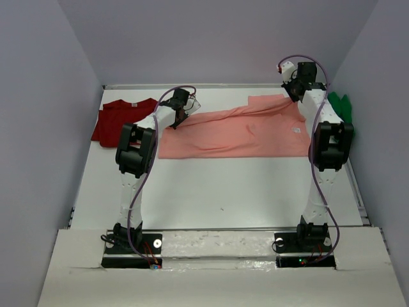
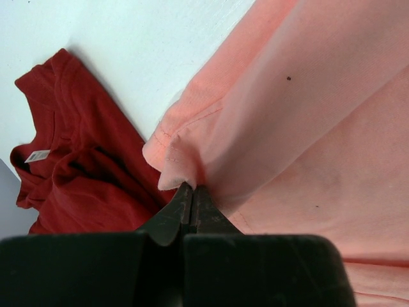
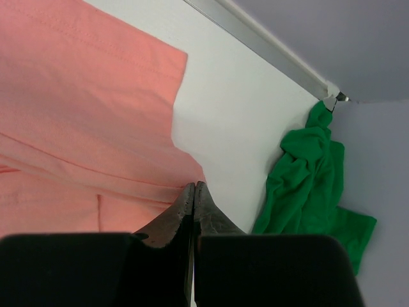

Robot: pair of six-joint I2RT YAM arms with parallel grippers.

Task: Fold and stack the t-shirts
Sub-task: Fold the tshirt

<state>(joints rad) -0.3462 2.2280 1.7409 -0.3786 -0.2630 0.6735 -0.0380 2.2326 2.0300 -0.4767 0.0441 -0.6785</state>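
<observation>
From above, the salmon-pink soft cloth t-shirt [image 1: 243, 131] lies spread across the far half of the white table [image 1: 211, 192]. The left gripper [image 1: 179, 116] is at its left end and the right gripper [image 1: 295, 94] at its far right corner. The crumpled dark red cloth t-shirt [image 1: 115, 118] sits just left of the pink one. The bunched bright green cloth t-shirt [image 1: 339, 105] lies to its right, against the wall. If the arms move unevenly, the pink cloth could twist into a skewed fold.

In the left wrist view, the left pincer is clenched on a small puckered corner of the pink shirt, right at its tips. So thin a bite could slip out under tension. The red shirt, with its small white neck label [image 2: 38, 155], lies close beside that corner, and a low sweep might drag it along.

In the right wrist view, the right pincer is also clamped shut, with the pink shirt's edge meeting its very tips. The hold looks marginal, and a sharp lift may drop it. The green shirt sits near, beyond a bare strip of table. The metal edge rail [image 3: 268, 45] runs behind, leaving little room on that side.
</observation>
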